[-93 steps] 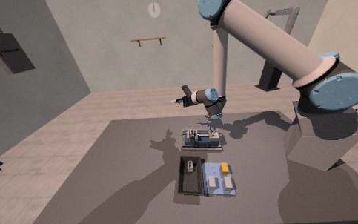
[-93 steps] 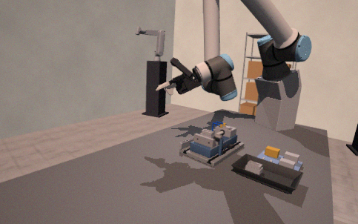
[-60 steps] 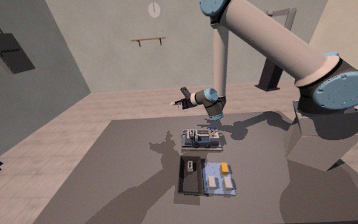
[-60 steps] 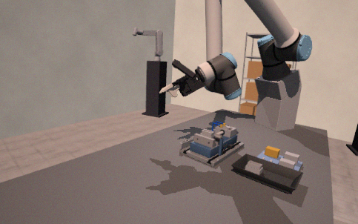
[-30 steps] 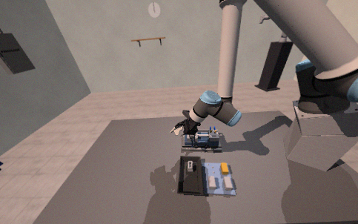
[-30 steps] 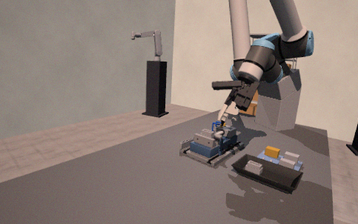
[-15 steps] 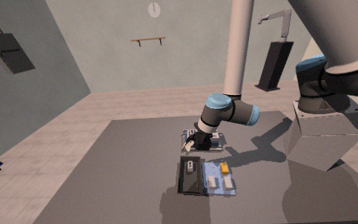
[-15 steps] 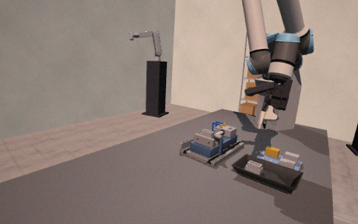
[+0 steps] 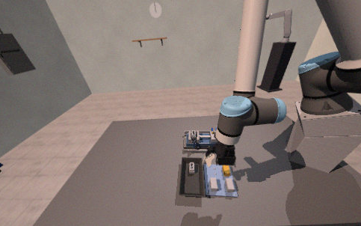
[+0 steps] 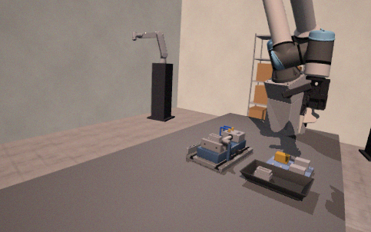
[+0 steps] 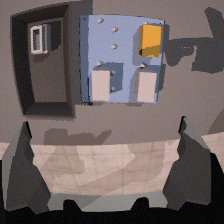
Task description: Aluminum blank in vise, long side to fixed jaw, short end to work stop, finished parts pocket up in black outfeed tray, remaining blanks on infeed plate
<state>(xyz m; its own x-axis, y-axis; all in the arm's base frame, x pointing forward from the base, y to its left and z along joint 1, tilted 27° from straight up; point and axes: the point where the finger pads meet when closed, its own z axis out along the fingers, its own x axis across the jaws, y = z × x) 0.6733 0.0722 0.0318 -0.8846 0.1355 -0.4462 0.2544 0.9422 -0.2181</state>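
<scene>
My gripper [image 9: 211,161] [image 10: 310,115] [image 11: 104,121] is open and empty, hanging above the table near the infeed plate's vise-side edge. The blue infeed plate [image 9: 221,192] [image 10: 270,161] [image 11: 127,55] holds a yellow brass blank [image 9: 226,170] [image 10: 282,157] [image 11: 150,40] and two gray blanks [image 9: 214,183] [image 9: 229,183] [image 11: 100,85] [image 11: 146,86], all lying flat. The black outfeed tray [image 9: 191,185] [image 10: 283,188] [image 11: 47,80] holds one finished part [image 9: 191,168] [image 10: 263,174] [image 11: 39,39], pocket up. The vise [image 9: 200,139] [image 10: 219,147] stands beyond them; I cannot tell what lies between its jaws.
The robot's base pedestal [image 9: 327,131] [image 10: 286,111] stands at the table's right side. A black pedestal with another arm [image 9: 277,65] [image 10: 161,90] stands on the floor far off. A shelf with boxes [image 10: 261,88] is behind the base.
</scene>
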